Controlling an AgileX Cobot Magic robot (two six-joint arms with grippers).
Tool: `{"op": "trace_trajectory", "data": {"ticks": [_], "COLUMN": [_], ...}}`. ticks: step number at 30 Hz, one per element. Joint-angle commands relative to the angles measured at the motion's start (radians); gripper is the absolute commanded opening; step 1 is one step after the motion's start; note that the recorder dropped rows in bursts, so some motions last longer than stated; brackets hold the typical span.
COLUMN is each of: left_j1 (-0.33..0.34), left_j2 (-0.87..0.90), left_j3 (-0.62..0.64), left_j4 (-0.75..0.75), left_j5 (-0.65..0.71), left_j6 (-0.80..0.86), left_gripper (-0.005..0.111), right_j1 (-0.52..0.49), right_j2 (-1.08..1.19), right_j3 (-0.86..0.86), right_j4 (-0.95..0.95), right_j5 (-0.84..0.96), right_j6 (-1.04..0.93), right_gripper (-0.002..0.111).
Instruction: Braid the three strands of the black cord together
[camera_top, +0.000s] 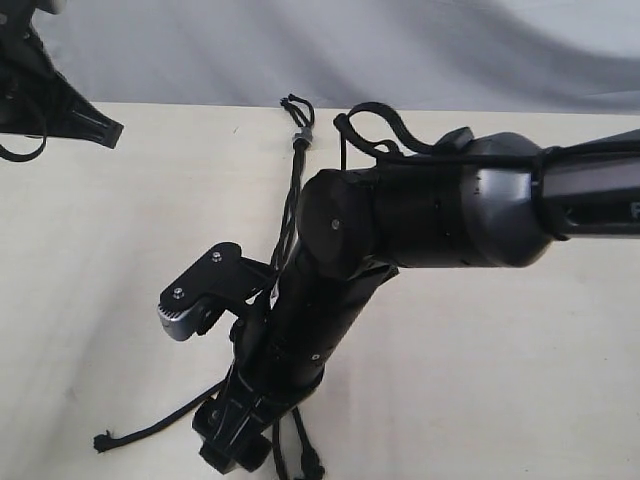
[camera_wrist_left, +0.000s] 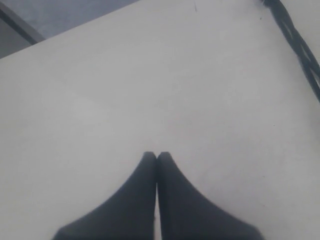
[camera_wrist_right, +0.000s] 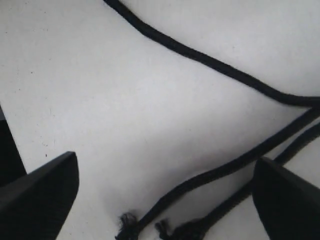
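Your right gripper (camera_wrist_right: 165, 187) hangs spread wide over two frayed strands (camera_wrist_right: 215, 175); close carelessly and you may pinch both; left gripper (camera_wrist_left: 157, 159) sits clenched, empty.

Left claw (camera_wrist_left: 157, 155) pinched; right claw (camera_wrist_right: 166, 167) spread.

Woven black cord (camera_top: 294, 195), grey clip (camera_top: 304, 133), plain cream table (camera_top: 100, 250).

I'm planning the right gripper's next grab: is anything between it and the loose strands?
Nothing visible does. The right gripper is open, and two strands with frayed ends lie on the bare table between its fingers; a third strand runs past beyond them.
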Motion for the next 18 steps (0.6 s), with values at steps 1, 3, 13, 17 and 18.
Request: {"op": "trace_trajectory", "data": {"ticks": [1,3,13,17,18], "left_j1": [0.0,0.0,0.0,0.0,0.0], "left_j2": [-0.007,-0.007,-0.007,-0.007,-0.007], "left_j3": [0.002,0.002,0.002,0.002,0.002], "left_j4": [-0.012,-0.012,-0.027,-0.027,-0.027], "left_j5": [-0.004,-0.004,-0.004,-0.004,-0.004], "left_j6": [-0.006,-0.006,-0.006,-0.003,-0.003], "left_gripper": [0.0,0.0,0.0,0.0,0.0], "right_j1": [0.012,0.021,0.021,0.017,0.012], "right_j2": [0.014,0.022,0.075,0.081,0.082], "right_j3": [0.015,0.022,0.022,0.022,0.022], "right_j4": [0.022,0.022,0.018,-0.02,-0.028], "right_j5": [0.005,0.005,0.003,-0.02,-0.021], "right_j6": [0.0,0.0,0.009,0.02,0.023], "right_gripper": [0.087,0.087,0.087,0.087,0.087]}}
